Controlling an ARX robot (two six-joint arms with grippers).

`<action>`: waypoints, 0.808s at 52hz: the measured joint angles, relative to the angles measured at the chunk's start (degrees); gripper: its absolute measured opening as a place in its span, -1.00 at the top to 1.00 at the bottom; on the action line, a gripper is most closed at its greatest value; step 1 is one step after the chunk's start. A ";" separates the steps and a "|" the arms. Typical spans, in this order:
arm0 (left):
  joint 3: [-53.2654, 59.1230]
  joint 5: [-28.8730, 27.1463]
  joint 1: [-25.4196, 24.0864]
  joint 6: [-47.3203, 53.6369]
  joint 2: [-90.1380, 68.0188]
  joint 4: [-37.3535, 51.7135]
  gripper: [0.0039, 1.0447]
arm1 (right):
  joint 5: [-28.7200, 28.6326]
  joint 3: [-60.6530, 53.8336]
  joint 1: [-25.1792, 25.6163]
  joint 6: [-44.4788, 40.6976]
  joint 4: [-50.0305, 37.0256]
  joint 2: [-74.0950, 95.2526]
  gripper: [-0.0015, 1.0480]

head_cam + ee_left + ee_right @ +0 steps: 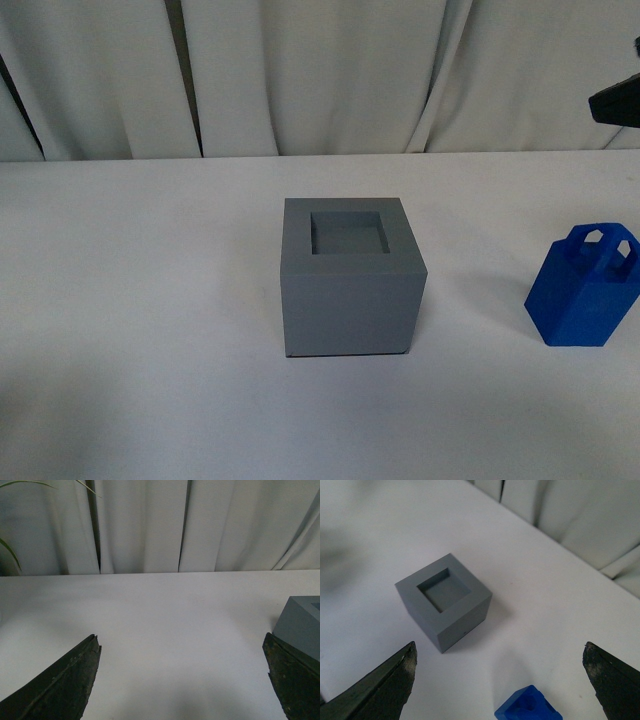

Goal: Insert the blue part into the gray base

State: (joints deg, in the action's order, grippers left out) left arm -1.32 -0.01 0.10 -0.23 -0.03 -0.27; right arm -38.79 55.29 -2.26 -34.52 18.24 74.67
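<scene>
Beneath right gripper [499,648], blue part [529,706]

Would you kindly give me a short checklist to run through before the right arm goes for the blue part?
1. Blue part standing upright, apart from the gray base: ok.
2. Recess in the base free of anything: ok.
3. Right gripper open wide enough: ok, and nothing is held in it.
4. Right gripper lined up on the blue part: ok roughly; the part shows between the jaws at the edge of the right wrist view.
5. Left gripper open and holding nothing: ok.
6. Left gripper clear of the base: cannot tell; the base sits right behind one finger.
</scene>
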 joint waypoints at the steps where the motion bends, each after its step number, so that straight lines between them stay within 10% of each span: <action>1: 0.00 0.00 0.00 0.00 0.00 0.00 -0.89 | 0.31 2.19 -0.07 -1.07 2.34 1.70 -0.86; 17: 0.00 0.00 0.00 0.00 0.00 0.00 -0.89 | 7.82 29.03 -1.38 -21.46 26.82 21.24 -0.86; 42: 0.00 0.00 0.00 0.02 0.00 0.00 -0.89 | 22.18 37.66 -3.37 -43.65 44.50 32.61 -0.86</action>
State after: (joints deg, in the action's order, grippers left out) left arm -1.32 -0.01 0.10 -0.21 -0.03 -0.27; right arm -16.60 92.95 -5.63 -78.17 62.74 107.28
